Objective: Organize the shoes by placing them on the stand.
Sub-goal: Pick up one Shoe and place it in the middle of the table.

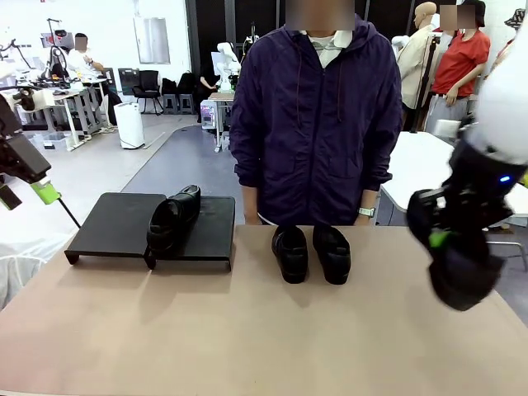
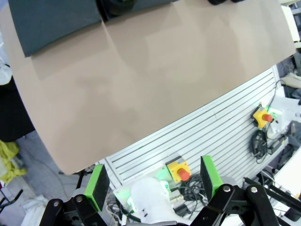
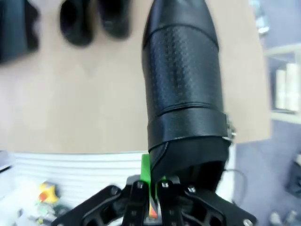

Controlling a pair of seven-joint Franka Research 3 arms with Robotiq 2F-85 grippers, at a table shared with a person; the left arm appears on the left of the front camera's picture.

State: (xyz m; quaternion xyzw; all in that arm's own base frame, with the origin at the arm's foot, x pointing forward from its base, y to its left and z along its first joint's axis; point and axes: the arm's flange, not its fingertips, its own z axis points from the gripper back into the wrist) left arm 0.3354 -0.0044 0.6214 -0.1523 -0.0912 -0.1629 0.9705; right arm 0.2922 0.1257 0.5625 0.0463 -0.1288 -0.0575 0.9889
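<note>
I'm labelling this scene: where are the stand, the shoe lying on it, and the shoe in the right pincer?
stand (image 1: 115,221): front view, bare top surface.
shoe on the stand (image 1: 172,219): front view, middle of its body.
held shoe (image 3: 181,84): right wrist view, textured upper.

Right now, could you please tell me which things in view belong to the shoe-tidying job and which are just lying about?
Job: stand; shoe on the stand; two shoes on the table; held shoe in the shut right gripper.
Lying about: emergency-stop buttons; cables.
</note>
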